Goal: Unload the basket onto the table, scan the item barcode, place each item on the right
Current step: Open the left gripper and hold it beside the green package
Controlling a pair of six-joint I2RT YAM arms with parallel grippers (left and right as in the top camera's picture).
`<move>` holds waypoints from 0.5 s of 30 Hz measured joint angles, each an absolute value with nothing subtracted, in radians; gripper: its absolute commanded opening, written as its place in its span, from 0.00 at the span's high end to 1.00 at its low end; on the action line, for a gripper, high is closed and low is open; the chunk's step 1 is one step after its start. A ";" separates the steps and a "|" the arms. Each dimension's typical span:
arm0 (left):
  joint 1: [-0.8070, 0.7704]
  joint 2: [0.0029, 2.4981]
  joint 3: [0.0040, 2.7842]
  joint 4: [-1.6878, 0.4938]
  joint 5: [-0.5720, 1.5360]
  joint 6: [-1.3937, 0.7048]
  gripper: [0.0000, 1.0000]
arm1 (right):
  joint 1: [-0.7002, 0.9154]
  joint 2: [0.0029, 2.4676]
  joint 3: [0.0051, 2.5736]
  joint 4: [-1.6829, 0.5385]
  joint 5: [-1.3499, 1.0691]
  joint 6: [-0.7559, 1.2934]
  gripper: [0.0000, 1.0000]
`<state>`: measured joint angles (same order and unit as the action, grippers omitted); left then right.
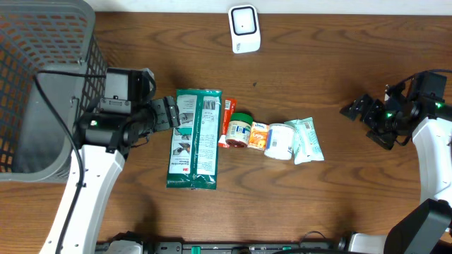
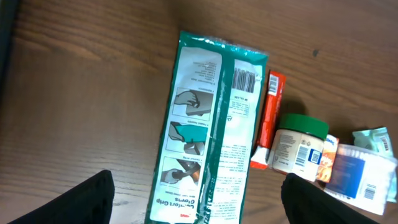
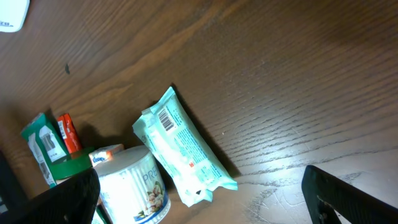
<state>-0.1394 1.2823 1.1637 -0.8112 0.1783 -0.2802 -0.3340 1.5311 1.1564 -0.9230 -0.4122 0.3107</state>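
The left claw (image 1: 169, 113) is open, fingers spread wide and holding nothing. The green glove pack (image 2: 211, 134) lies flat on the surface (image 1: 318, 204) well below its fingertips, barcode (image 2: 244, 79) facing up. Just beyond the pack, a red tube (image 2: 268, 118), a green-lidded jar (image 2: 297, 146), a white tub (image 1: 280, 140) and a teal pouch (image 1: 307, 140) run in a row toward the right claw (image 1: 361, 116), which is also open and empty. The white scanner (image 1: 244, 28) stands well away from both claws.
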 measured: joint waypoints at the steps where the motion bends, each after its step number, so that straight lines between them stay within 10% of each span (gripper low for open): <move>1: -0.139 1.285 1.164 -0.811 0.178 -0.280 0.16 | -0.334 1.531 1.156 -0.923 -0.412 0.311 0.01; 15: -0.139 1.288 1.164 -0.811 0.178 -0.280 0.16 | -0.334 1.531 1.156 -0.923 -0.412 0.311 0.01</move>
